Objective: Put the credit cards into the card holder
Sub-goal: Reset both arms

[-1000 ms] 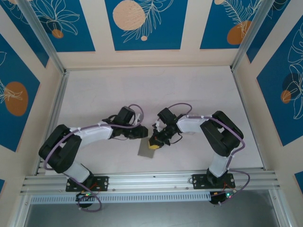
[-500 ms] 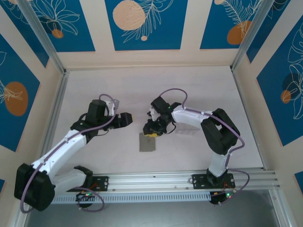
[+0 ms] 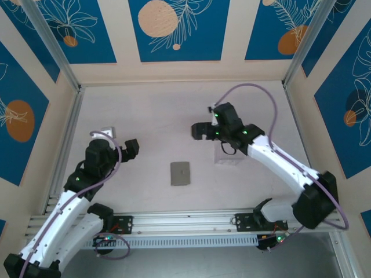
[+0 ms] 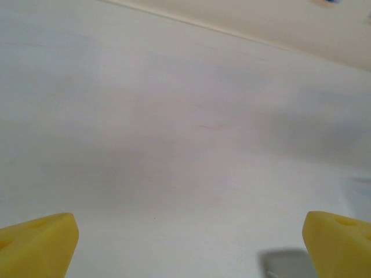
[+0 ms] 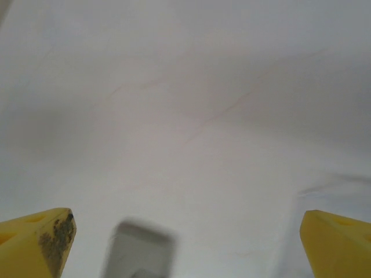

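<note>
The left gripper (image 3: pixel 131 149) has its jaws wide apart with nothing between them. In the left wrist view its yellow fingertips (image 4: pixel 39 242) sit at the two bottom corners with bare table between. The right gripper (image 3: pixel 197 131) is the same, its jaws spread and empty, and its yellow fingertips (image 5: pixel 36 238) frame a blurred grey shape low in the right wrist view, probably the card holder (image 3: pixel 180 173).

A second ago both grippers met right over the card holder. Half a second ago they had begun to part. Now both arms have drawn well back, the left gripper out to the left of the table (image 3: pixel 145 110) and the right gripper farther back and to the right, above the clear plastic box (image 3: pixel 229 157). Neither touches anything.

The card holder lies flat and shut at the near middle of the table, well apart from both grippers, in much the same spot as before. With the cover closed, it cannot be told whether the credit cards are inside.

Both arms letting go and backing away from a closed holder suggests that the loading step is over and the task is at or near its end. If a card is still left, either gripper would have to come back and open the holder again.
</note>
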`<state>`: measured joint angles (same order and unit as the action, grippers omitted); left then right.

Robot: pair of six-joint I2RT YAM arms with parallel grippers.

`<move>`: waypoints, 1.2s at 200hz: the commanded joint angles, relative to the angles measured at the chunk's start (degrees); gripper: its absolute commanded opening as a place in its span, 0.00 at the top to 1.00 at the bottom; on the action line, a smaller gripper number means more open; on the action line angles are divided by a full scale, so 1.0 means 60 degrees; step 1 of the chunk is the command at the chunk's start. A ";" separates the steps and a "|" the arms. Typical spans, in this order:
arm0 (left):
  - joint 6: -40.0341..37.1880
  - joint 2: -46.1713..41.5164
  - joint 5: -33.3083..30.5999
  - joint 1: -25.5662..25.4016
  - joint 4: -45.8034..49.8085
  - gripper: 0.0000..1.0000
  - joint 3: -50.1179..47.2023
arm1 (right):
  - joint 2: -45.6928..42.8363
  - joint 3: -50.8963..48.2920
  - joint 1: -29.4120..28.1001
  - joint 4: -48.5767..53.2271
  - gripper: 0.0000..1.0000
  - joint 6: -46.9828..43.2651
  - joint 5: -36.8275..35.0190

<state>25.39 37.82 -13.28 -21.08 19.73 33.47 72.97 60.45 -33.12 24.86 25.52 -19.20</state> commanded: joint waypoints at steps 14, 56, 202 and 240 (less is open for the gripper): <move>-0.2295 0.0903 -0.4116 0.0122 -0.4628 0.00 -0.2085 | -0.1074 -0.2774 0.1775 -0.3574 0.01 -0.1387 -0.3138; -0.4478 0.4634 -0.5146 0.0620 -0.9469 0.00 -0.2651 | -0.1145 -0.5166 0.3530 -0.7430 0.01 -0.2799 -0.1891; -0.4542 0.8578 0.0780 0.2725 -1.2609 0.00 -0.2221 | 0.2383 -0.6125 0.5350 -1.1874 0.01 -0.3185 0.1618; -0.4662 0.8608 0.1451 0.2806 -1.1973 0.00 -0.1884 | 0.2399 -0.6278 0.5136 -1.2220 0.01 -0.3440 0.1538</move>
<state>-1.19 89.10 -8.69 -4.78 -53.69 21.39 87.13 23.99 -1.54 -44.07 7.38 -11.22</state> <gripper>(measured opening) 0.998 0.993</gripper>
